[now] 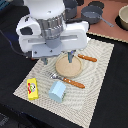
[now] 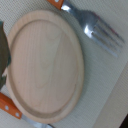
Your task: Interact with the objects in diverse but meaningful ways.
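One wooden plate (image 1: pixel 68 66) directly beneath jaws, fork (image 2: pixel 97 30) just beside; jaws open.

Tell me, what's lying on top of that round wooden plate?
Nothing in the wrist view: the wooden plate looks bare, with a fork beside it. In the exterior view the arm covers part of the plate.

Wooden plate (image 1: pixel 68 66): 1, round, light wood
Fork (image 1: pixel 66 80): 1, metal with orange handle
Orange-handled utensil (image 1: pixel 87 58): 1 more, working end hidden
Yellow pack (image 1: pixel 32 89): 1, red-white print
Light blue box (image 1: pixel 57 91): 1
Woven placemat (image 1: pixel 97 75): 1
Dark pan (image 1: pixel 95 16): 1 clear at the back; other dark cookware there, count unclear
Bowl (image 1: pixel 123 18): 1, cut by frame edge
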You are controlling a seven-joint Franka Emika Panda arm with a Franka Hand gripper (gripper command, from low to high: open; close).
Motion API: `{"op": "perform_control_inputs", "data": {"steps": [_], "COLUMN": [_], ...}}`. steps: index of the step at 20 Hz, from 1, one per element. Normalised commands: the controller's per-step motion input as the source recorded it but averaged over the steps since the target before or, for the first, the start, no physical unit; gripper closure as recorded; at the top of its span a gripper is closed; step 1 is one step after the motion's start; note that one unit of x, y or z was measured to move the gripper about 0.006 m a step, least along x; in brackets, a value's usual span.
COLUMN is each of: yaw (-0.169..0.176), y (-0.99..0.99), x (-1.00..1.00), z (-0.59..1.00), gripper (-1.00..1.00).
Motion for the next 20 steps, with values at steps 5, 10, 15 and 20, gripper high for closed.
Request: {"op": "perform_control_inputs", "data": {"steps": [5,10,15,20], "yaw": [0.128,0.097,0.083,0.067], "y": [-0.41,-0.44,-0.46,-0.47], "x": [0.2,0.29,0.33,0.35], "z": [0.24,0.27,0.29,0.28], "gripper": [-1.0,-1.0,-1.0,-1.0]}}
